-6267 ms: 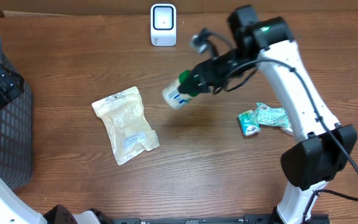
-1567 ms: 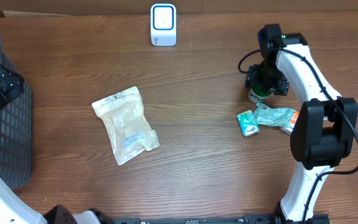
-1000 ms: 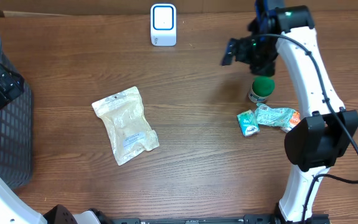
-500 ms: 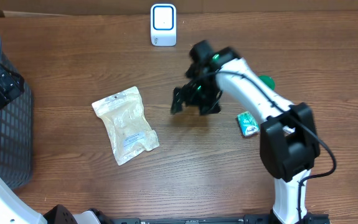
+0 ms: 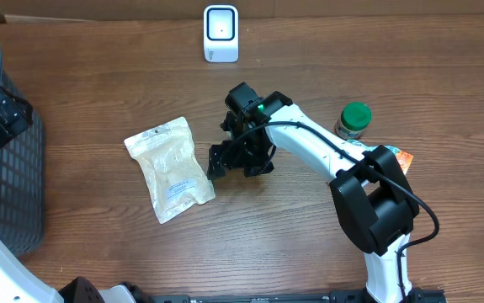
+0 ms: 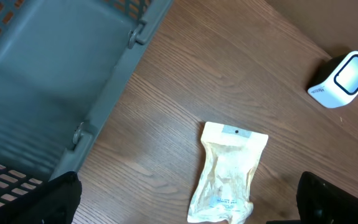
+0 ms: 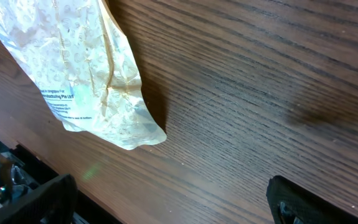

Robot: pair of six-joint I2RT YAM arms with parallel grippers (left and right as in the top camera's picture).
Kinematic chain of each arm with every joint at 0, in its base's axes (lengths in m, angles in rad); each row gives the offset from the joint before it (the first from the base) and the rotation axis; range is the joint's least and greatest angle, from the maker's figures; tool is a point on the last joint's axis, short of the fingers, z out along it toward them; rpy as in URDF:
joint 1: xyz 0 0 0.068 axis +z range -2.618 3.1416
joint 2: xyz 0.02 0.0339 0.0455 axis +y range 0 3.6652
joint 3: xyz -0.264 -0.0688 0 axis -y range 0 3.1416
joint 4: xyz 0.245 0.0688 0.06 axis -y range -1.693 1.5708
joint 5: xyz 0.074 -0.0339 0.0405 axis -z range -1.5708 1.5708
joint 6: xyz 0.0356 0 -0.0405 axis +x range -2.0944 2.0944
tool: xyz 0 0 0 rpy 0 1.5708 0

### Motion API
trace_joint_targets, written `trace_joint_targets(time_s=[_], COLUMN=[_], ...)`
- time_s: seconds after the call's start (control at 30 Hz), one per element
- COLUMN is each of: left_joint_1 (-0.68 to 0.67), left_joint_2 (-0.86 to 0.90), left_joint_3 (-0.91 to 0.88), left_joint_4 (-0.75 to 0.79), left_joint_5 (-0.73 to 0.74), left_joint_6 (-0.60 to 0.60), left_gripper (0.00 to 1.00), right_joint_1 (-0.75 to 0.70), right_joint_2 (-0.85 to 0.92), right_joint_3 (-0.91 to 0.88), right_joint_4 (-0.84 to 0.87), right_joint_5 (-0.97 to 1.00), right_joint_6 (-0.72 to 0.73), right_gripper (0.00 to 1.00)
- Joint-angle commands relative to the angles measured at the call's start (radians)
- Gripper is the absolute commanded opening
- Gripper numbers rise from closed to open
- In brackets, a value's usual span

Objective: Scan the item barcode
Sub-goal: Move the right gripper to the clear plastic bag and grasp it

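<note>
On the wooden table (image 5: pixel 309 244), the pouch (image 5: pixel 170 168) lies beside the right pincer (image 5: pixel 240 163).

A dark brown wooden table (image 5: pixel 267 244), its grain running left to right, fills the overhead frame under even, soft light. A paler tan strip (image 5: pixel 98 8) runs along the top edge; a grey mesh basket (image 5: pixel 14 202) stands at the left edge.

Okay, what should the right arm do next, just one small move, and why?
Probably shift the open right tool across until it is over the pouch. The tool is empty and hangs beside the pouch's edge, not above it.
</note>
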Motion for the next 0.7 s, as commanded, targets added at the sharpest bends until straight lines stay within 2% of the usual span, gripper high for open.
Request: trace_joint_targets(time_s=[0.0,0.27,0.67], left_joint_1=[0.003,0.003,0.003], left_joint_2=[0.002,0.002,0.002], left_joint_3=[0.009,0.009,0.009], left_joint_4=[0.002,0.002,0.002], left_joint_5=[-0.002,-0.002,-0.002], left_joint_6=[-0.01,-0.01,-0.01], left_gripper=[1.0,1.0,0.99], right_joint_1=[-0.003,-0.002,0.003], right_joint_2=[-0.014,-0.014,-0.014], right_joint_3=[-0.01,-0.026,-0.153], right_joint_4=[0.002,0.037,0.245], right_joint_5=[-0.01,-0.055,-0.119], right_joint_6=[0.009,0.017,0.069], right_gripper=[0.95,0.95,0.93])
